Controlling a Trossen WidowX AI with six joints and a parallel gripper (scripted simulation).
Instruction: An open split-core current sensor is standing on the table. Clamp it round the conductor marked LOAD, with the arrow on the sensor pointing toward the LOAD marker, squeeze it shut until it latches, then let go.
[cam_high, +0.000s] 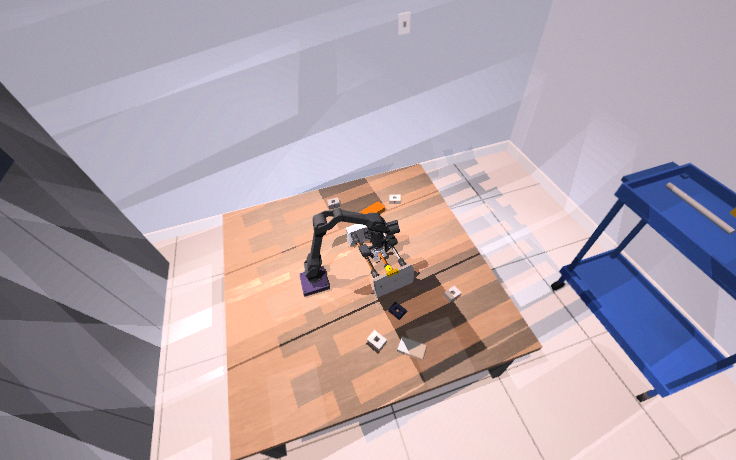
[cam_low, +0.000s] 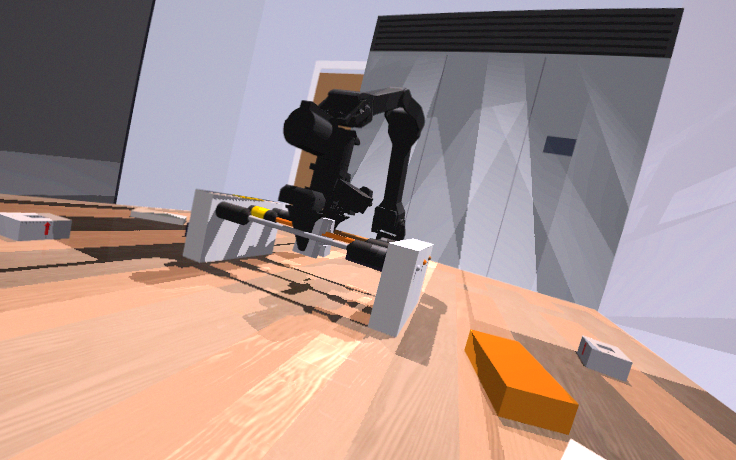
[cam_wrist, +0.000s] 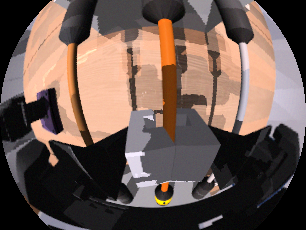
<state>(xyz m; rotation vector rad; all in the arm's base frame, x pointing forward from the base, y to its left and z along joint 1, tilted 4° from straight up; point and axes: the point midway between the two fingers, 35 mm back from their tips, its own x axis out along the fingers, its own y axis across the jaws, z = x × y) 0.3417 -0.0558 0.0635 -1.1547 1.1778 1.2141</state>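
Note:
The grey current sensor (cam_wrist: 192, 155) (cam_low: 325, 224) sits around the middle orange conductor (cam_wrist: 169, 82), which runs into it and comes out beyond. My gripper (cam_wrist: 164, 127) (cam_low: 314, 236) (cam_high: 379, 254) is shut on the sensor, with a black finger at each side. The sensor's arrow does not show, and I cannot tell whether its latch is closed. The conductor has a yellow band (cam_wrist: 163, 202) (cam_low: 260, 212) at its far end; no marker text is legible. A copper-coloured conductor (cam_wrist: 75, 95) and a grey conductor (cam_wrist: 244, 75) run on either side.
Two upright blocks (cam_low: 398, 287) (cam_low: 198, 227) hold the conductor ends. An orange block (cam_low: 521, 374) (cam_high: 373, 208), several white boxes with holes (cam_high: 370, 340) (cam_high: 457, 293), a dark blue box (cam_high: 397, 305) and a pale plate (cam_high: 411, 349) lie around. The arm's purple base (cam_high: 314, 287) stands at the left.

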